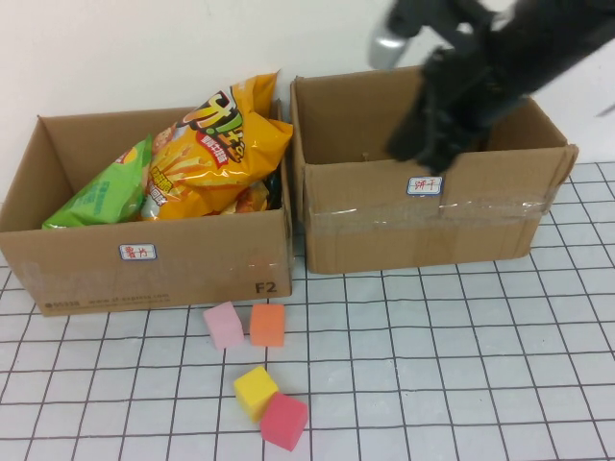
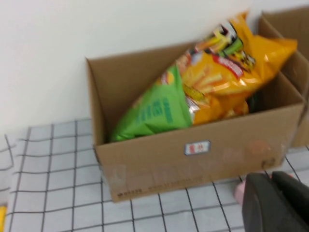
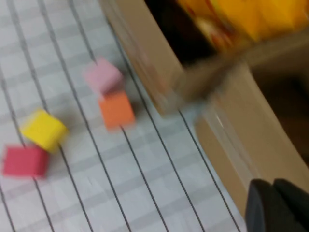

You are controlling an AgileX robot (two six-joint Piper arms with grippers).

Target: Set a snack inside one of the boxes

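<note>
An orange snack bag [image 1: 216,144] and a green snack bag [image 1: 101,192] lie in the left cardboard box [image 1: 154,259]. The right cardboard box [image 1: 432,226] looks empty. My right gripper [image 1: 428,144] hangs blurred over the right box's front wall. In the right wrist view it [image 3: 273,186] is shut and empty beside that box's wall [image 3: 251,130]. My left gripper [image 2: 272,178] is out of the high view. In the left wrist view it is shut and empty, high in front of the left box [image 2: 193,154] with both bags [image 2: 227,72] inside.
Several foam cubes lie on the gridded table in front of the boxes: pink [image 1: 224,324], orange [image 1: 267,325], yellow [image 1: 255,389] and red [image 1: 283,421]. A white wall stands right behind the boxes.
</note>
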